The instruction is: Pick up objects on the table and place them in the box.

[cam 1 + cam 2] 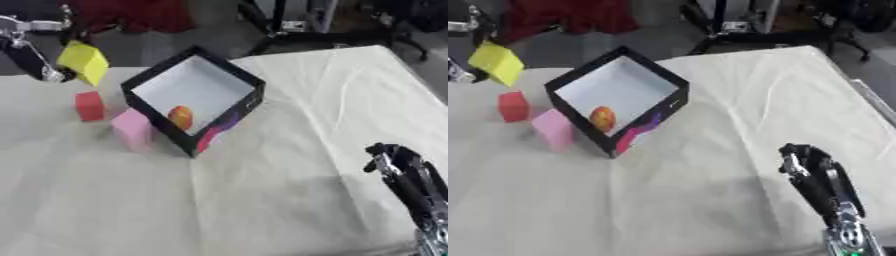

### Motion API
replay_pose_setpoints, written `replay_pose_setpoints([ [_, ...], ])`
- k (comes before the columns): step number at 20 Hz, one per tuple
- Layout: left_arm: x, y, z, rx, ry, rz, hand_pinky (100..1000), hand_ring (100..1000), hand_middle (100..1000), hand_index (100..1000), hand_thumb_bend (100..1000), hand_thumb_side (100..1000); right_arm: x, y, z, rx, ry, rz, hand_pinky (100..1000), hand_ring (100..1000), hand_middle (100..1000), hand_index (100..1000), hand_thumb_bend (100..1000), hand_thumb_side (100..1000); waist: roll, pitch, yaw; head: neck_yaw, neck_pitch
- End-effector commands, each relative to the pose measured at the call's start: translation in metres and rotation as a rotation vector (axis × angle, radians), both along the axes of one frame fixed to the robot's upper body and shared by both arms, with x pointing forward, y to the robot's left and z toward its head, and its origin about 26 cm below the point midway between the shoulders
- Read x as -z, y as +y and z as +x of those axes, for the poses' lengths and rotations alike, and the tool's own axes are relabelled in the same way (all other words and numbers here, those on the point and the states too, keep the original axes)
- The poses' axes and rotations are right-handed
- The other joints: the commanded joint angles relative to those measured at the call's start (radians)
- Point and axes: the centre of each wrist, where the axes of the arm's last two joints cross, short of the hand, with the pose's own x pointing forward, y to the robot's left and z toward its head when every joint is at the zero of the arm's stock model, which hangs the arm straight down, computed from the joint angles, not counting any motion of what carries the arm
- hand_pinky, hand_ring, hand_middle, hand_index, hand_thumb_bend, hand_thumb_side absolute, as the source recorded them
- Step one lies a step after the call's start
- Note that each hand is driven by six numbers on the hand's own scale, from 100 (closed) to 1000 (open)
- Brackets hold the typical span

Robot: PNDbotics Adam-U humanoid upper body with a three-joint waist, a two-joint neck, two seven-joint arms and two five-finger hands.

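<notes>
A black box with a white floor stands tilted at the table's upper middle, and an orange-red oval object lies inside near its front wall. My left hand at the upper left is shut on a yellow block, held in the air left of the box. Below it a red block and a pink block stand on the cloth beside the box's left wall. My right hand rests at the lower right, fingers curled and empty.
A cream cloth covers the table, whose right edge runs down the far right. Dark stands and a red object sit on the floor beyond the back edge. A purple and pink patch shows on the box's front wall.
</notes>
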Motion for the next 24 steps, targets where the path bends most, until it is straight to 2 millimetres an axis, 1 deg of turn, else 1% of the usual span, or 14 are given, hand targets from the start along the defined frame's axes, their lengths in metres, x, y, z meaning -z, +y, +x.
replay_pose_setpoints([
  [1,0.020,-0.027,0.019,-0.030,-0.026,-0.040,713,565,524,655,241,144,-0.005,0.000,0.002,-0.014,-0.014,-0.006,711,512,415,630,100,630,-0.010,-0.019,-0.007,0.008,-0.002],
  [3,0.041,-0.046,0.027,-0.047,-0.055,-0.065,712,567,534,667,243,154,-0.005,0.002,0.003,-0.022,-0.016,-0.001,711,512,415,630,100,632,-0.015,-0.017,-0.015,0.014,-0.002],
  [6,0.066,-0.067,0.032,-0.069,-0.113,-0.083,712,572,544,678,258,168,-0.005,0.004,0.003,-0.032,-0.016,0.004,711,512,415,630,100,632,-0.019,-0.016,-0.020,0.021,-0.002],
  [10,0.101,-0.079,0.032,-0.084,-0.148,-0.074,720,601,598,738,301,220,-0.006,0.005,0.004,-0.042,-0.017,0.007,711,512,416,630,100,631,-0.022,-0.015,-0.023,0.020,-0.002],
  [11,0.107,-0.080,0.031,-0.078,-0.145,-0.068,725,620,634,793,327,251,-0.006,0.005,0.004,-0.042,-0.017,0.008,711,512,416,630,100,630,-0.022,-0.015,-0.023,0.019,-0.002],
  [12,0.111,-0.081,0.031,-0.072,-0.147,-0.066,726,627,649,813,347,278,-0.006,0.005,0.004,-0.041,-0.018,0.008,711,512,416,630,100,629,-0.023,-0.015,-0.023,0.018,-0.002],
  [13,0.112,-0.081,0.031,-0.069,-0.152,-0.068,730,643,691,863,414,364,-0.006,0.005,0.004,-0.041,-0.018,0.009,711,512,415,630,100,630,-0.023,-0.014,-0.023,0.017,-0.002],
  [14,0.112,-0.080,0.031,-0.068,-0.163,-0.072,731,647,699,871,427,375,-0.006,0.005,0.004,-0.040,-0.018,0.009,711,512,415,630,100,630,-0.024,-0.014,-0.022,0.016,-0.002],
  [15,0.111,-0.080,0.031,-0.070,-0.179,-0.076,736,659,724,899,540,482,-0.006,0.005,0.004,-0.040,-0.018,0.009,711,512,416,630,100,631,-0.024,-0.014,-0.021,0.015,-0.002],
  [17,0.104,-0.077,0.032,-0.076,-0.212,-0.081,738,665,738,918,629,572,-0.005,0.005,0.004,-0.040,-0.017,0.008,711,512,416,630,100,632,-0.024,-0.014,-0.020,0.014,-0.002],
  [20,0.087,-0.067,0.032,-0.077,-0.250,-0.081,752,688,762,935,664,623,-0.005,0.004,0.003,-0.034,-0.017,0.007,711,512,416,630,100,631,-0.022,-0.014,-0.016,0.009,-0.002],
  [21,0.080,-0.062,0.032,-0.073,-0.252,-0.072,762,708,781,943,639,629,-0.005,0.004,0.003,-0.031,-0.017,0.006,711,512,416,630,100,631,-0.021,-0.014,-0.015,0.006,-0.002],
  [22,0.071,-0.056,0.033,-0.067,-0.251,-0.056,766,715,786,944,680,642,-0.005,0.003,0.003,-0.029,-0.017,0.005,711,512,416,630,100,631,-0.020,-0.015,-0.013,0.004,-0.002],
  [24,0.050,-0.044,0.031,-0.049,-0.262,-0.019,772,726,792,940,682,635,-0.005,0.003,0.003,-0.027,-0.015,0.002,711,512,416,630,100,631,-0.018,-0.017,-0.010,0.001,-0.002],
])
